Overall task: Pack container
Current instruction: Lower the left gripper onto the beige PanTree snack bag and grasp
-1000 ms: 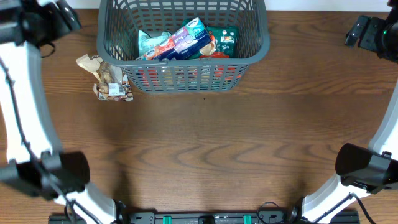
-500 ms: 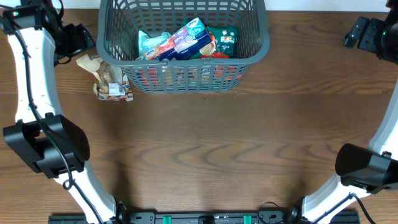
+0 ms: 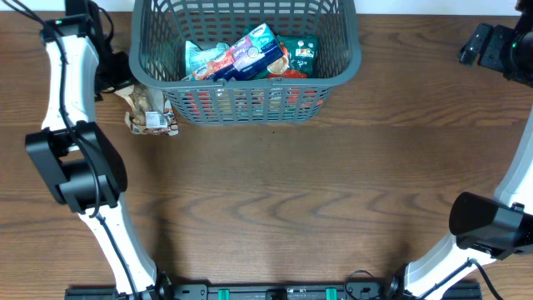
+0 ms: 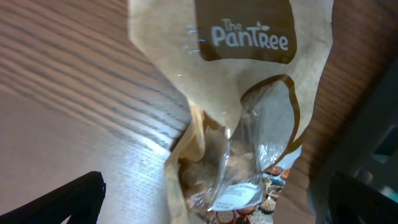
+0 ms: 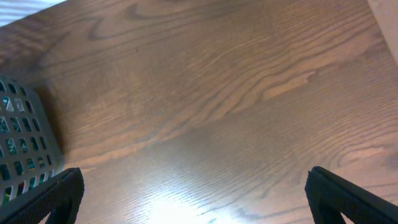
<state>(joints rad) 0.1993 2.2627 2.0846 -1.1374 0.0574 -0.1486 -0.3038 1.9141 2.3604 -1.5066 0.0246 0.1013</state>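
Observation:
The dark grey slatted container (image 3: pixel 346 62) stands at the back centre of the table and holds several packets, teal, blue-red and green (image 3: pixel 250 54). A tan "The Pantree" snack packet (image 3: pixel 148 112) lies on the table just left of the container; it also fills the left wrist view (image 4: pixel 242 106). My left gripper (image 3: pixel 112 71) is open, right over the packet's upper end, with the packet between its fingertips (image 4: pixel 211 199). My right gripper (image 3: pixel 483 46) is open and empty at the far right, above bare wood (image 5: pixel 199 193).
The container's corner (image 5: pixel 25 137) shows at the left edge of the right wrist view. The wooden table (image 3: pixel 275 200) stretches in front of the container. The arm bases stand at the front left and front right.
My left arm has swung right, from the far left corner to above the tan packet beside the container. The right arm has not moved.

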